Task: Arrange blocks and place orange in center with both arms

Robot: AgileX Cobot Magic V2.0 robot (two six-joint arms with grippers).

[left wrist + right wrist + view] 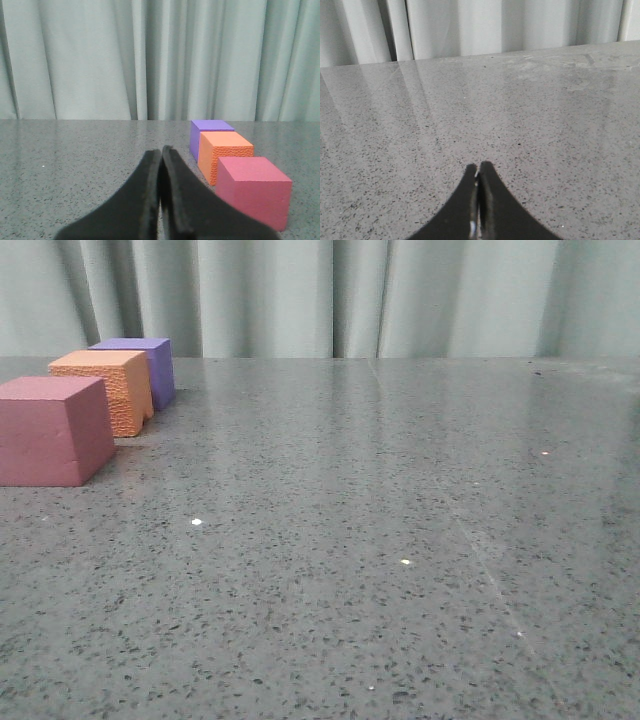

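The left gripper (161, 150) is showing in its wrist view with its two black fingers (145, 200) pressed together tip to tip, clenched on nothing, and it is hovering low over the speckled grey table (75, 160) with bare surface beneath it. Just off to the side of those closed tips, the three blocks are sitting in a line running away from the camera: the pinkish-red cube (254, 191) is lying nearest, the orange cube (224, 156) with its pebbled face is sitting right behind it, and the purple cube (210, 136) is standing farthest back, close to the pale curtain (150, 55). Each cube is sitting very close to or touching its neighbour, though the exact contact is hard to judge. The right gripper (479, 167) is likewise closed, its fingers (492, 205) meeting at a thin seam, holding nothing, and only bare table is showing ahead of it. In the front view neither gripper is appearing; the pinkish-red cube (55, 430) is resting at the left edge of the table, the orange cube (105, 390) is sitting between it and the purple cube (140, 365), and the row is angling back toward the curtain, well apart from the table's middle
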